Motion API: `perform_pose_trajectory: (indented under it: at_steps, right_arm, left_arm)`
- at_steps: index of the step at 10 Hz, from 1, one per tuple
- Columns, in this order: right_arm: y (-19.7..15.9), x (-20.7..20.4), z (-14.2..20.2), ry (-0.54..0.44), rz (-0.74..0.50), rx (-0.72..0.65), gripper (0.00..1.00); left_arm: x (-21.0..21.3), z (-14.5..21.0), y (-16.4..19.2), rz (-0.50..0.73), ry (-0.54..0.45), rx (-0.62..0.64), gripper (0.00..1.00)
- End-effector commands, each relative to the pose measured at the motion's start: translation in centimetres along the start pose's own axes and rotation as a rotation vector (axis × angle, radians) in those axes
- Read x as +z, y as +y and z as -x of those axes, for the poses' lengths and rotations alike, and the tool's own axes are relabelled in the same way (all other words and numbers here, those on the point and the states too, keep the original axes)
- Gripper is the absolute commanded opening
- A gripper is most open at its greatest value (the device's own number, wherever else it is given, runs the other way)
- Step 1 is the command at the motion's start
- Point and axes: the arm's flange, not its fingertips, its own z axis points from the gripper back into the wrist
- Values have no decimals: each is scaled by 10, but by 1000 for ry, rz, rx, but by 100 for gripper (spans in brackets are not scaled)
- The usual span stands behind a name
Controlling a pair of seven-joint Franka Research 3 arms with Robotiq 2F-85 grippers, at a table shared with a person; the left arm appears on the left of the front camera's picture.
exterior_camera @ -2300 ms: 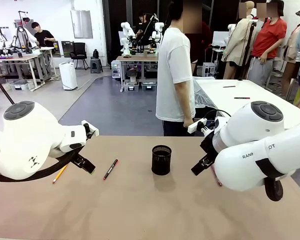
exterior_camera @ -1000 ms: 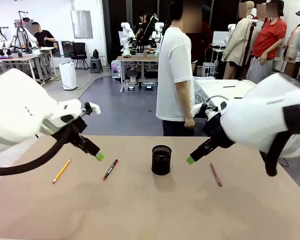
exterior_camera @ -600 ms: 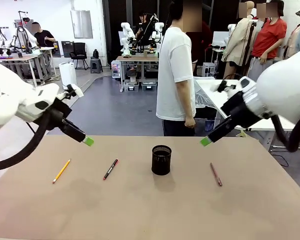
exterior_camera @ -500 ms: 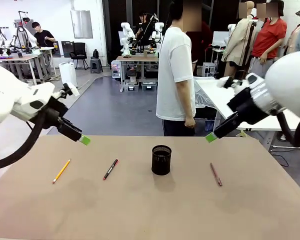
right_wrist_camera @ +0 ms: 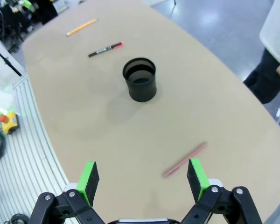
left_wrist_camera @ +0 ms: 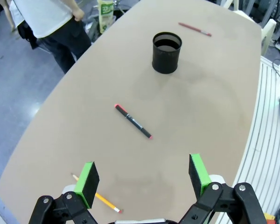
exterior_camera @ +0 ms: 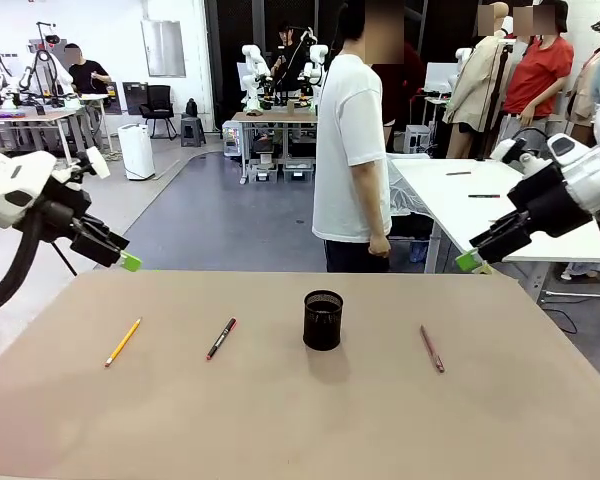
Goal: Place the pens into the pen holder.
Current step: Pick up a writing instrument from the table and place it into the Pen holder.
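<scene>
Pen holder (exterior_camera: 323, 320) empty, pens (exterior_camera: 221, 339) flat on table (exterior_camera: 280, 420); left claw (left_wrist_camera: 143, 173), right claw (right_wrist_camera: 142, 179) spread wide

Surface (exterior_camera: 280, 420): plain tan, no pattern. Pen holder (exterior_camera: 322, 322): black throughout. Pencil (exterior_camera: 122, 342), far out at 9 o'clock from the holder: yellow-orange. Dark pen (exterior_camera: 221, 338), nearer at 9 o'clock: black barrel, red at both ends. Third pen (exterior_camera: 432, 349), at 3 o'clock: reddish-brown. Left jaws and right jaws: black, with bright green pads (left_wrist_camera: 88, 177). Arms (exterior_camera: 10, 185): white. Person's shirt (exterior_camera: 348, 150): plain white. Person's trousers (left_wrist_camera: 67, 39): black.
</scene>
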Motion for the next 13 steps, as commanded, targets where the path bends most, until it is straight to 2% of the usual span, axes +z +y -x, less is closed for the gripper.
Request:
perform_pose_trajectory:
  at_steps: [1,2,3,7,10,13]
  right_arm:
    - [-19,2,-1,-37,-16,14,100]
    - [-13,-5,-2,-73,43,-12,100]
    - [-7,4,3,-10,4,-1,100]
    - [-7,3,3,-1,16,-13,100]
    - [-28,10,-12,-8,-58,10,100]
    - [-40,23,-19,-53,-87,12,100]
  left_arm:
    - [-1,-4,9,23,52,-15,100]
    - [-7,-10,-2,56,69,34,100]
    - [1,2,5,4,16,0,100]
    - [-1,1,4,10,40,11,100]
    - [11,-6,40,42,118,-19,100]
    - [20,-12,56,65,78,-60,100]
